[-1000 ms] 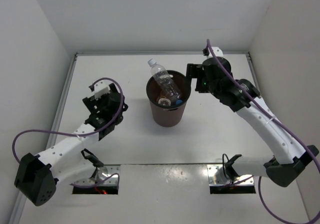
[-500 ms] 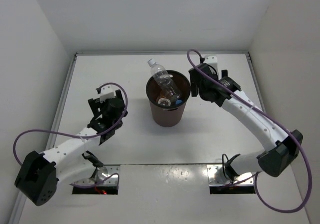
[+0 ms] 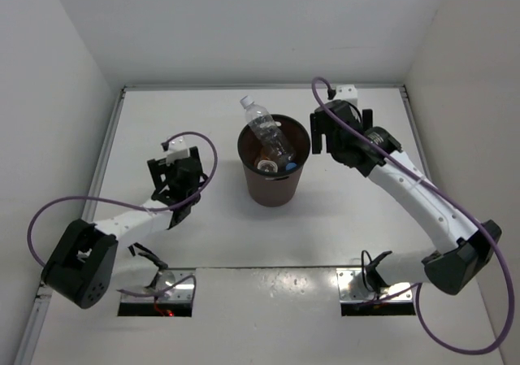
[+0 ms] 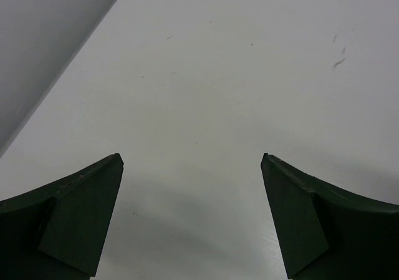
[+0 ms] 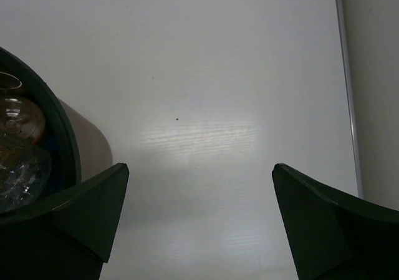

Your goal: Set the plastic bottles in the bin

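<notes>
The dark brown bin (image 3: 274, 188) stands at the middle of the table. A plain clear bottle with a white cap (image 3: 266, 131) leans in it, its neck sticking out over the far-left rim. A blue cap (image 3: 291, 167) and other clear bottles lie deeper inside. The right wrist view shows the bin rim (image 5: 59, 127) at the left, with clear bottles (image 5: 19, 161) inside. My right gripper (image 3: 319, 134) (image 5: 199, 166) is open and empty just right of the bin. My left gripper (image 3: 174, 176) (image 4: 191, 158) is open and empty over bare table, left of the bin.
White walls enclose the table on three sides. A metal strip (image 5: 348, 86) runs along the right edge and another along the left (image 3: 106, 162). Purple cables loop off both arms.
My left gripper has moved down toward the table, still left of the bin. My right arm has swung and settled beside the bin's right rim. The bottles in the bin have not moved.
</notes>
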You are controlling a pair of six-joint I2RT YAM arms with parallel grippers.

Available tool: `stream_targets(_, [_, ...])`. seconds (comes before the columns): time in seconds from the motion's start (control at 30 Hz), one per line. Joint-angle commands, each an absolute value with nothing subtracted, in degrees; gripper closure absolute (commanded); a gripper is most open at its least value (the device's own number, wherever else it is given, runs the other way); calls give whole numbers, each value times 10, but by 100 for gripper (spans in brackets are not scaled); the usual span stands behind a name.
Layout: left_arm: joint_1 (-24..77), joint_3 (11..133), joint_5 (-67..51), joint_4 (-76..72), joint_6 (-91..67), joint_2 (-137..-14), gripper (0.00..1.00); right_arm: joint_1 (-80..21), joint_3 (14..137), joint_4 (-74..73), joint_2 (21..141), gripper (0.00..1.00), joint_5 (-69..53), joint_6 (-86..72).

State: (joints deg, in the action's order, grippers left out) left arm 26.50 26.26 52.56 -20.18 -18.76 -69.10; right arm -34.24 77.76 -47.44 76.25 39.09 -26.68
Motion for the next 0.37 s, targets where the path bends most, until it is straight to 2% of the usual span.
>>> stream_targets(0.0, [251, 286, 551, -216, -179, -715, 0, -336, 773, -447, 779, 0, 417, -250])
stream_targets(0.17, [228, 346, 576, -154, -191, -774, 0, -330, 791, -447, 825, 0, 422, -250])
stream_targets(0.33, [198, 359, 591, -134, -266, -789, 0, -317, 817, -447, 854, 0, 408, -244])
